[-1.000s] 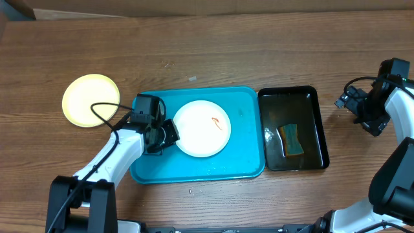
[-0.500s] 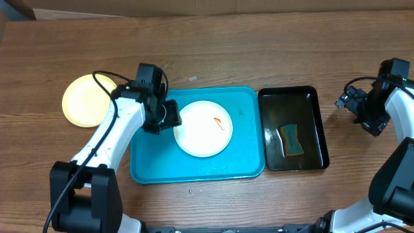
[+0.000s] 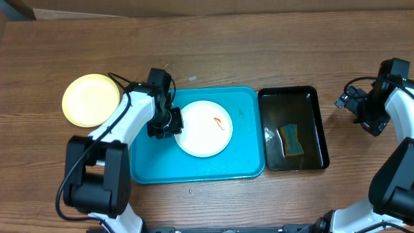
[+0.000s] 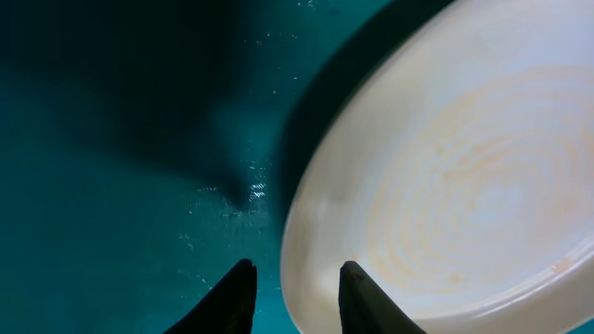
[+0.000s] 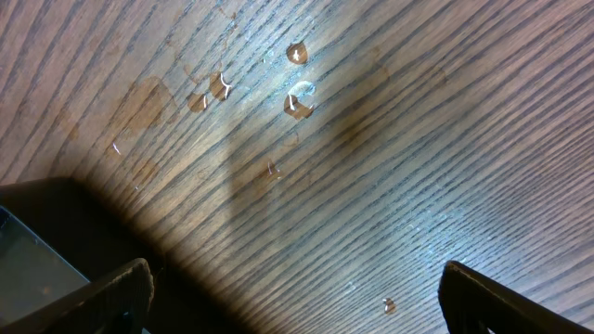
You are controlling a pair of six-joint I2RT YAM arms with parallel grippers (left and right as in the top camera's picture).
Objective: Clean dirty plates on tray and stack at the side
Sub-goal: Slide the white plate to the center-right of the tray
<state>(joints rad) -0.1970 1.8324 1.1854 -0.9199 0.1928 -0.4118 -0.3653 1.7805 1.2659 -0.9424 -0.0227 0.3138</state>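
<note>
- Dirty white round flat plate (image 3: 204, 133) is lying in the middle of the large turquoise-blue rectangular plastic tray (image 3: 246, 165), at the centre of the overhead frame. It is carrying a small orange-red smear (image 3: 218, 123) right of its middle.
- Left gripper (image 4: 297, 269) is hovering at the white plate's left edge. In the left wrist view its two black fingers (image 4: 237, 297) are standing partly apart and straddling the rim. One is sitting over the tray floor and the other over the plate, and a strip of tray is showing between the outer finger and the rim.
- Pale yellow-green round plate (image 3: 87, 100) is sitting on the brown wooden table (image 3: 259, 52) in the upper left of the overhead frame, off the tray and well apart from the white plate.
- Small black rectangular tub (image 3: 294, 92) is standing just right of the tray, holding water and a yellow-and-green sponge (image 3: 292, 139).
- Right gripper (image 5: 295, 274) is hanging over the wood at the right edge of the overhead frame, near the tub, with its fingers spread wide. Water droplets (image 5: 297, 93) are glistening on the table below it.
</note>
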